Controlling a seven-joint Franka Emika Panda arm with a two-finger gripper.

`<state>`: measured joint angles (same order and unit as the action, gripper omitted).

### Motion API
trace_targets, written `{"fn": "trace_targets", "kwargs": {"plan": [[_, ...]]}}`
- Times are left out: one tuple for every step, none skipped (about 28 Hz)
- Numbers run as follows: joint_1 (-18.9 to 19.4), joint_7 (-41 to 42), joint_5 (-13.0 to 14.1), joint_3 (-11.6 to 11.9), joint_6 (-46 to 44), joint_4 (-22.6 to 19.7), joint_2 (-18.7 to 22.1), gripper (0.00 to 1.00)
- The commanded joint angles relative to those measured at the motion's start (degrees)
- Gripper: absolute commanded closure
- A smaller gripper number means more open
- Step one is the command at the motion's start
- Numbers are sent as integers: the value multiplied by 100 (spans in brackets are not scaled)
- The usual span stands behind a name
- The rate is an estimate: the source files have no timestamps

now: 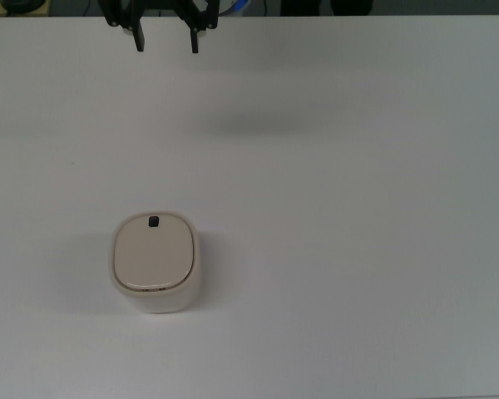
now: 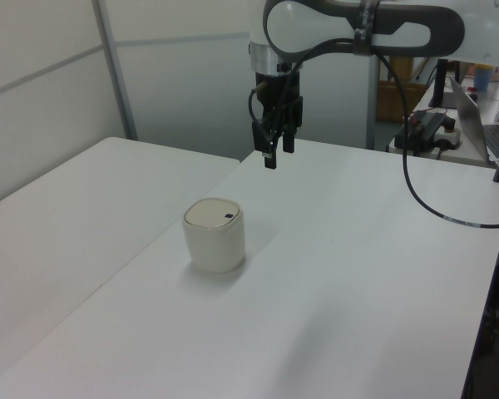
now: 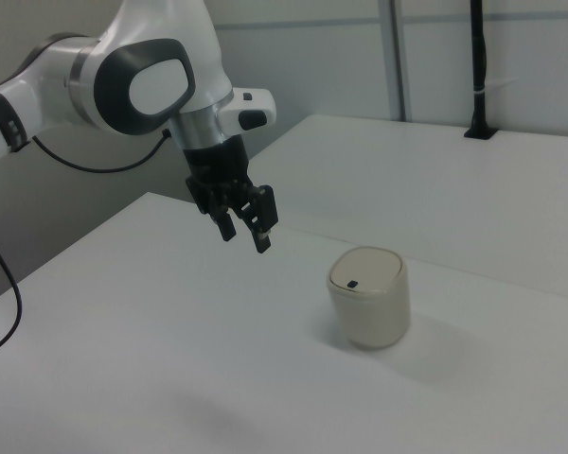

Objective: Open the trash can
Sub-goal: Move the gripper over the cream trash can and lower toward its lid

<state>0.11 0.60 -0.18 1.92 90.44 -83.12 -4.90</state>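
Observation:
The trash can is a small cream-white bin with a flat beige lid, which lies shut, and a black button at the rim. It stands on the white table, at lower left in the top view. My gripper hangs in the air at the top edge of the top view, well beyond the button side of the bin. It is open and holds nothing. In the left view the gripper hovers above and behind the trash can. In the right view the gripper is left of the trash can.
A second white table adjoins at the left view's left, with a seam between the two. A black cable droops from the arm over the table's right side. A laptop and other gear sit on a desk behind.

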Motion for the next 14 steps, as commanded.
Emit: {"fn": "trace_targets", "kwargs": {"plan": [[6,134,10,45,8,-126,69,89],[6,134,10,54,8,-126,69,89],[6,134,10,54,8,-126,69,89],[6,134,10,54,17,-126,60,89],[6,134,10,54,17,-126,60,89],[6,134,10,54,17,-126,60,89],[6,142,10,54,17,-126,60,89],[6,134,10,54,34,-117,51,89],[6,142,1,54,43,-126,51,89],[-2,143,1,54,61,-117,42,89],[-3,143,1,54,78,-117,34,89],[-3,143,-8,45,87,-117,25,89],[-3,143,-17,54,105,-108,-1,89],[-3,195,-17,54,166,-91,-63,89]]}}
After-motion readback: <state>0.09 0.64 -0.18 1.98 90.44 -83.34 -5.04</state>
